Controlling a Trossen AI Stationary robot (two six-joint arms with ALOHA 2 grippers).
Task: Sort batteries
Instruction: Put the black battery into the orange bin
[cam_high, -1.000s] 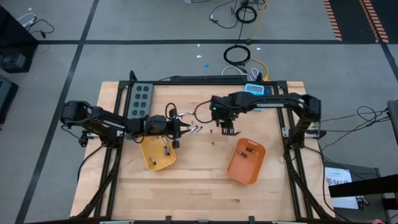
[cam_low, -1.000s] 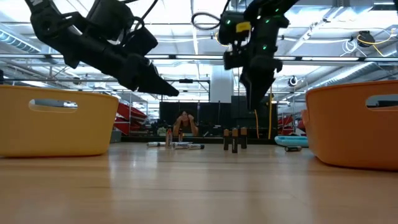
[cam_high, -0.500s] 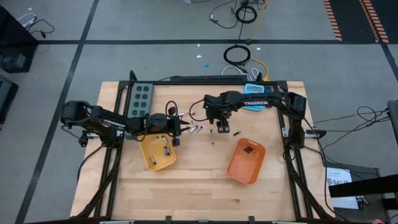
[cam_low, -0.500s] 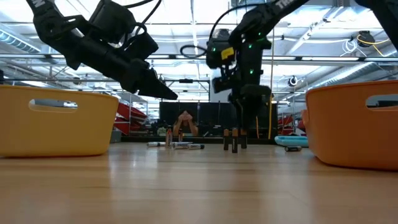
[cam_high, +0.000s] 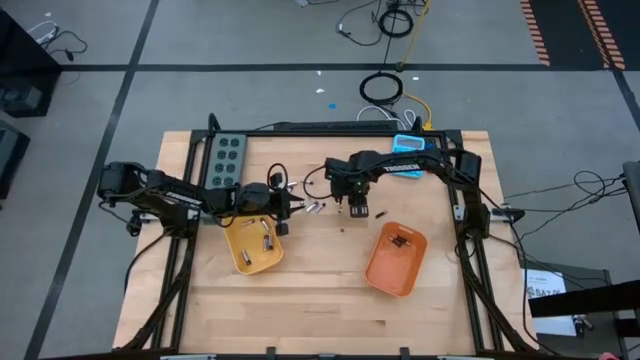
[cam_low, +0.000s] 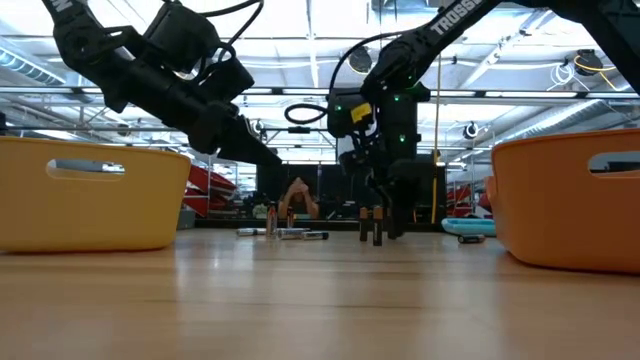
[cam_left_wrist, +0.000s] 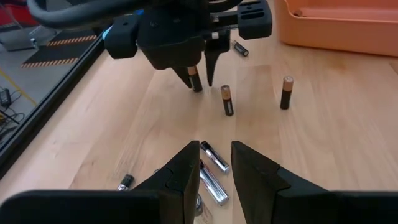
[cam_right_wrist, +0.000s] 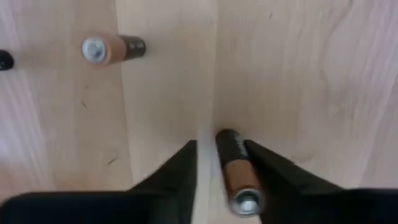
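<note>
Three dark batteries with copper tops stand upright on the wood, one of them (cam_left_wrist: 227, 99) and another (cam_left_wrist: 285, 92) free. My right gripper (cam_right_wrist: 221, 146) is low over the third (cam_right_wrist: 236, 171), open, one finger on each side of it. Silvery batteries (cam_left_wrist: 214, 158) lie flat on the table just ahead of my open left gripper (cam_left_wrist: 214, 146), which hovers at the far rim of the yellow tray (cam_high: 255, 248). In the high view the right gripper (cam_high: 352, 207) sits right of the left gripper (cam_high: 291, 205). My right gripper comes from above, pointing down, with its fingers astride the upright dark battery (cam_right_wrist: 239, 180), which stands on the table. The battery is close against one finger (cam_right_wrist: 270, 171), with a gap to the other. Whether that finger touches it I cannot tell.
The yellow tray and the orange tray (cam_high: 395, 260) each hold a few batteries. A grey button box (cam_high: 225, 160) and a blue calculator (cam_high: 408, 145) sit at the far edge. One dark battery (cam_left_wrist: 240, 48) lies loose near the orange tray. Bare wood fills the near half.
My right gripper has moved toward the table's left edge and come down from well above the table, until its fingers are around one of the standing dark batteries. My left gripper has dipped slightly toward the lying silvery batteries. A battery in the orange tray has rolled toward the other.
</note>
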